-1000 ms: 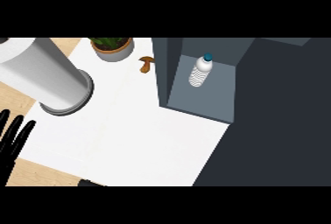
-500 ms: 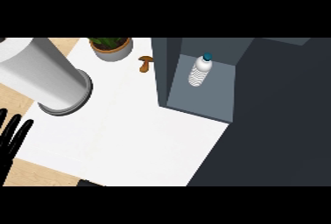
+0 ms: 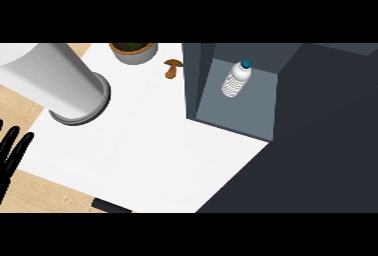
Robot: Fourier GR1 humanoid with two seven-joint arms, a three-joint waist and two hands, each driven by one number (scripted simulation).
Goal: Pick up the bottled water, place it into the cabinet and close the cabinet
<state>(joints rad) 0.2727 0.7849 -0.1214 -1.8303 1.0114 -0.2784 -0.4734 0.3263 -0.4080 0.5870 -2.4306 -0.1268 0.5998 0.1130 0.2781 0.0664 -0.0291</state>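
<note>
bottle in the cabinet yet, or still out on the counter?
In. The bottled water stands inside the open cabinet, against its grey interior, with no hand on it. The cabinet is not yet closed.

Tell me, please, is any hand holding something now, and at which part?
Nothing is held. The left hand rests open at the view's left edge, fingers straight. The bottled water stands inside the open cabinet, untouched. The right hand is not in view.

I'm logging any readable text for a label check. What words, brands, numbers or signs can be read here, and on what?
None can be read.
The water bottle standing in the open cabinet shows ribbed sides and a blue cap, no legible label.
The paper towel roll, plant pot and counter are unmarked.
</note>
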